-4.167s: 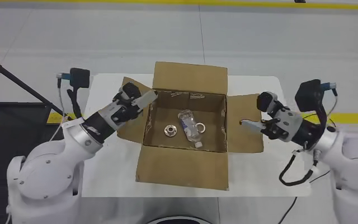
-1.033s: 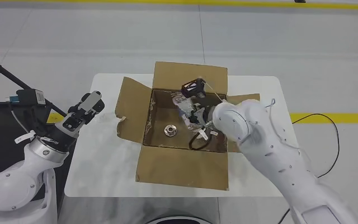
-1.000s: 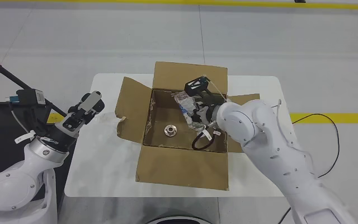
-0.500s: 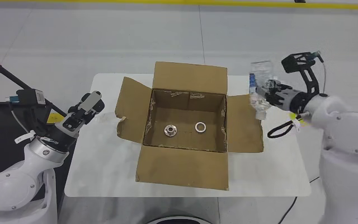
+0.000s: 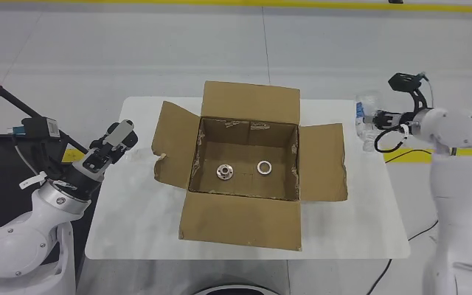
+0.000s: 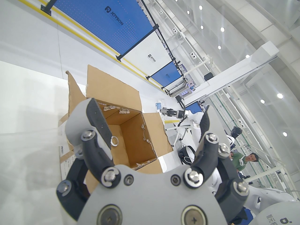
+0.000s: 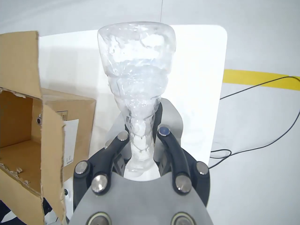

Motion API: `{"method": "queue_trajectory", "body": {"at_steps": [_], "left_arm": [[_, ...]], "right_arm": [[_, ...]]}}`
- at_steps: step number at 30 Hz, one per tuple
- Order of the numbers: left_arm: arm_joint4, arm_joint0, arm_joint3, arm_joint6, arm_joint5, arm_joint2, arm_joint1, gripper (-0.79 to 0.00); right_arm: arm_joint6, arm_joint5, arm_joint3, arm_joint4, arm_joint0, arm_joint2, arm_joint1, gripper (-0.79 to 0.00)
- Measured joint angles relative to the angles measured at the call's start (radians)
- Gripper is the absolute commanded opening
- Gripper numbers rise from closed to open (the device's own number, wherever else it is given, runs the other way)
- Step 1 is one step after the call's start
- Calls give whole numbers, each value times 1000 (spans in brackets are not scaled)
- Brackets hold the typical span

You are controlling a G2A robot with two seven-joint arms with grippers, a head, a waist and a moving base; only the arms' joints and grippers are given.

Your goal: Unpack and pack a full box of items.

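Jaws on the left arm stand spread wide with nothing between them, hanging over the left edge of the white table (image 5: 140, 221) and aimed toward the cardboard box (image 5: 243, 217), well apart from it. That box sits in the middle of the table with all four flaps folded outward. On its floor lie two small metal parts – a round flanged piece (image 5: 223, 172) on the left and a plain ring (image 5: 265, 167) just to its right, apart from each other and from the walls. Past the box's right flap, over the far right part of the table, the right arm's jaws are clamped on a crumpled clear plastic bottle (image 5: 363, 122). They pinch its crushed narrow part, and the wide end sticks out ahead of them – clear of the box and off the table surface. Beyond the table's right edge, a black cable (image 7: 257, 87) trails across the pale floor, crossing a yellow line (image 7: 246, 77).
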Motion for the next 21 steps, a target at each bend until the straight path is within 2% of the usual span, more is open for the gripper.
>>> {"method": "queue_trajectory", "body": {"at_steps": [6,10,11,12,13,14,16,17,18,19,21], "left_arm": [[0,0,0,0,0,0,0,0],[0,0,0,0,0,0,0,0],[0,0,0,0,0,0,0,0],[0,0,0,0,0,0,0,0],[0,0,0,0,0,0,0,0],[0,0,0,0,0,0,0,0],[0,0,0,0,0,0,0,0],[0,0,0,0,0,0,0,0],[0,0,0,0,0,0,0,0],[0,0,0,0,0,0,0,0],[0,0,0,0,0,0,0,0]], "right_arm": [[-39,-109,345,6,134,-96,-16,-785],[-74,-155,492,10,186,-141,-28,-785],[-82,-163,520,11,195,-150,-31,-739],[-88,-174,553,15,206,-160,-35,-637],[-93,-181,575,16,214,-168,-37,-570],[-99,-186,596,17,222,-175,-40,-536],[-113,-196,635,20,236,-188,-45,-419],[-117,-202,649,23,241,-193,-47,-268],[-121,-209,665,24,247,-199,-49,-77],[-123,-212,676,26,252,-204,-51,0],[-128,-218,696,28,262,-214,-54,0]]}}
